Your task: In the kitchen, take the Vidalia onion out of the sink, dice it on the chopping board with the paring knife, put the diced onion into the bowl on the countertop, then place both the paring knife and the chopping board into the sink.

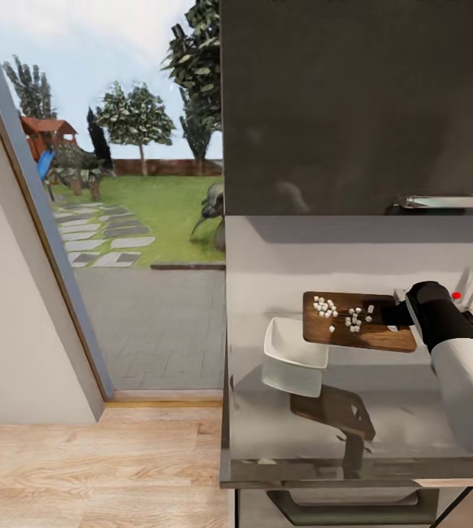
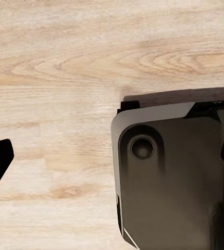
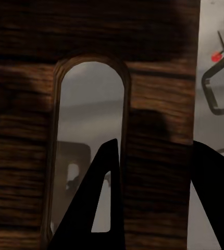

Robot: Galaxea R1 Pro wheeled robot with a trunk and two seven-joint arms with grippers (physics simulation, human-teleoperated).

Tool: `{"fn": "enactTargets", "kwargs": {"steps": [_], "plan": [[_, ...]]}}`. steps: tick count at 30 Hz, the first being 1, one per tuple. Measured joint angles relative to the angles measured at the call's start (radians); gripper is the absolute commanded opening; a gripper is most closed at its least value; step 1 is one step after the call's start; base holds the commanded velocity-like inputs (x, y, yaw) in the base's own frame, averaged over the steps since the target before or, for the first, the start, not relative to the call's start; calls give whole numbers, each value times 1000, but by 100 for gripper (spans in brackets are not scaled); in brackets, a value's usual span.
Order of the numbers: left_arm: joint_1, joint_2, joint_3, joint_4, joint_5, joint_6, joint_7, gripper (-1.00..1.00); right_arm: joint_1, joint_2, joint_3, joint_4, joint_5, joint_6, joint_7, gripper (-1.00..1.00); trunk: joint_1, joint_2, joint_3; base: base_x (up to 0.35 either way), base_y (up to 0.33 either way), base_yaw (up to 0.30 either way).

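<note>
Right arm reaches in from the right across the countertop (image 1: 383,411), forearm angled toward the near right end of the chopping board (image 1: 361,334). Board is lifted off the slab, left end tipped over the bowl (image 1: 292,352), its shadow cast below. Diced onion (image 1: 325,306) lies scattered on the board's top in two loose clusters.

Right wrist view: right gripper (image 3: 159,177) clamps the board's edge strip beside the handle slot, one finger (image 3: 99,208) through the slot, the other outside the edge. Tap with red knob (image 3: 215,56) beyond.

Left gripper (image 2: 112,161): spread wide over wood floor (image 2: 65,62) beside the robot base (image 2: 174,182).
</note>
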Motion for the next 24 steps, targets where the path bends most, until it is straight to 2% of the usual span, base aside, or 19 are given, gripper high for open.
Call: {"fn": "enactTargets", "kwargs": {"steps": [4,11,24], "plan": [[0,0,0,0,0,0,0,100,0,5,0,0,-1,0,-9,-100,0,0,0,0,0,0],[0,0,0,0,0,0,0,100,0,20,21,1,-1,0,-85,-100,0,0,0,0,0,0],[0,0,0,0,0,0,0,100,0,22,23,0,-1,-2,-93,-100,0,0,0,0,0,0]]}}
